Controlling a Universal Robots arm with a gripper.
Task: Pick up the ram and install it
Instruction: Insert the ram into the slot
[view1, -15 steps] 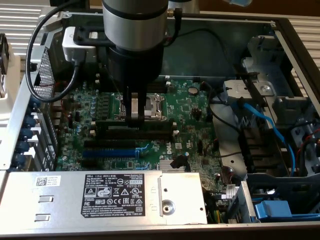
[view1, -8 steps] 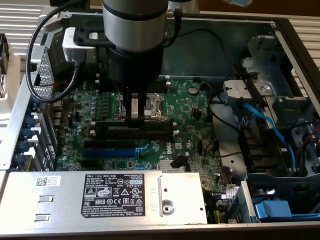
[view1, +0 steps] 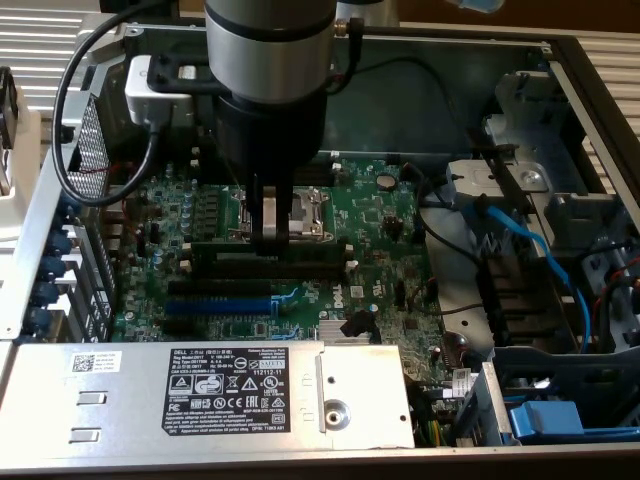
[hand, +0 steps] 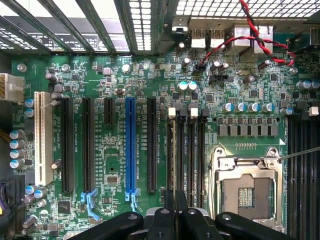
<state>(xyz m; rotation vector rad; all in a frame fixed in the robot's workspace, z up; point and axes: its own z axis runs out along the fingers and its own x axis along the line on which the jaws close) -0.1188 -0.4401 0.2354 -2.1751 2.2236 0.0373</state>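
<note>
The ram (view1: 305, 250) is a long dark-green stick with a white label strip. It stands on edge along the black memory slots (view1: 230, 285) in the middle of the green motherboard (view1: 390, 230). My gripper (view1: 270, 236) comes straight down from the arm and is shut on the ram's upper edge near its middle. Whether the stick is seated in a slot I cannot tell. In the wrist view the gripper (hand: 175, 212) has its black fingers close together, over the memory slots (hand: 192, 150).
An open CPU socket (view1: 305, 212) (hand: 247, 185) lies right beside the slots. The blue expansion slot (view1: 215, 303) (hand: 130, 145) runs nearby. A grey labelled cover (view1: 200, 390) spans the front of the case. Blue cables (view1: 540, 250) and drive bays fill the exterior view's right.
</note>
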